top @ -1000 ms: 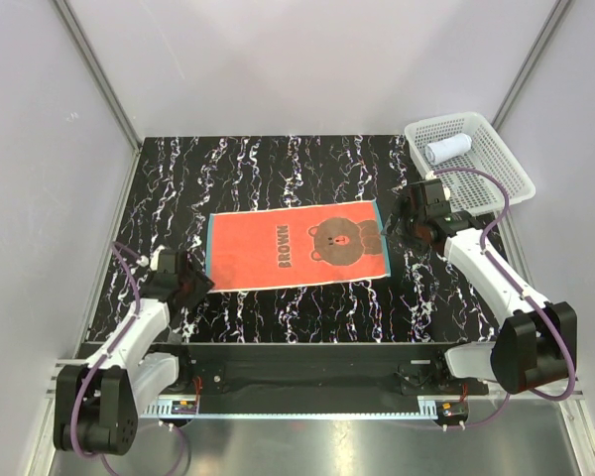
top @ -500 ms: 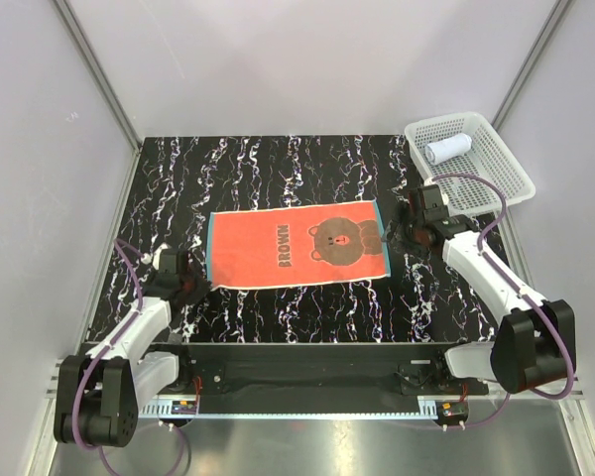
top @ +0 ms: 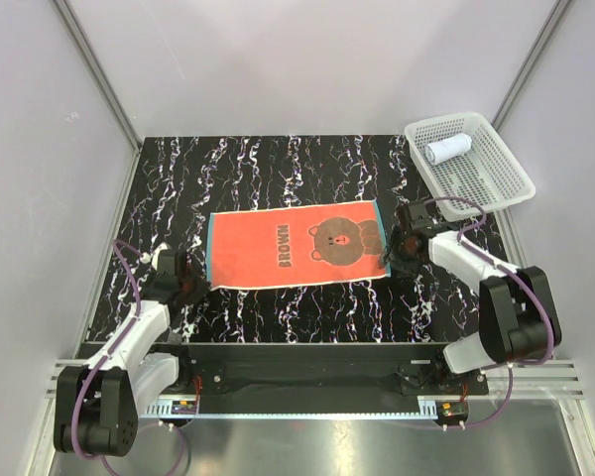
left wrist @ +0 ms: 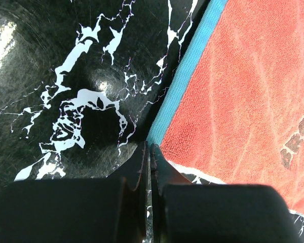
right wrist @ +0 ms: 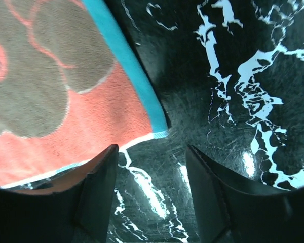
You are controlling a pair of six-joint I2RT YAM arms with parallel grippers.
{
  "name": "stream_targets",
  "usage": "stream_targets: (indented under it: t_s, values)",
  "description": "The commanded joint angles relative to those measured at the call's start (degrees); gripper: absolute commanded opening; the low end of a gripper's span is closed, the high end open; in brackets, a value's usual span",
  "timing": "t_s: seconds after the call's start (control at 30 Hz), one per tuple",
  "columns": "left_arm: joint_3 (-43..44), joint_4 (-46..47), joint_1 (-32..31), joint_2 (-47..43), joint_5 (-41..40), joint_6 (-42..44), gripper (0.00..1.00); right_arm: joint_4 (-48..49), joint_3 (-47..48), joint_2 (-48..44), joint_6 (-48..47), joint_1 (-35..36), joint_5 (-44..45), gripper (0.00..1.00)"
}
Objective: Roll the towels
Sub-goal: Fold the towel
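flat towel (top: 296, 246), left claw (left wrist: 150, 148) pinching corner

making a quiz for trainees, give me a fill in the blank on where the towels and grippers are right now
1. The orange-red towel lies ____ on the table.
2. The white towel sits rolled inside the ____.
3. The left gripper is ____ on the orange-red towel's near left corner.
4. The right gripper is ____, its fingers either side of the near right corner.
Missing words: flat; basket; shut; open
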Motion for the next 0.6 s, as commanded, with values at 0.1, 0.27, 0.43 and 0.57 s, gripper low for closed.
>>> stream_targets:
  t_s: [0.1,0.27,0.43,0.57]
  values:
    - [2.12,1.26,0.10,-0.27,1.08,1.82,0.00,3.99,-1.25,4.20,1.74,-0.17,-0.93,0.48]
    - [2.64,1.08,0.10,-0.10,0.81,2.53,0.00,4.78,-1.07,6.31,1.66,-0.26,0.31,0.42]
    - [2.91,1.26,0.10,0.25,0.90,2.61,0.00,5.40,-1.42,6.67,1.74,-0.26,1.53,0.35]
    - [2.99,1.43,0.10,0.43,0.99,2.70,0.00,5.66,-1.42,7.37,1.48,-0.26,1.98,0.26]
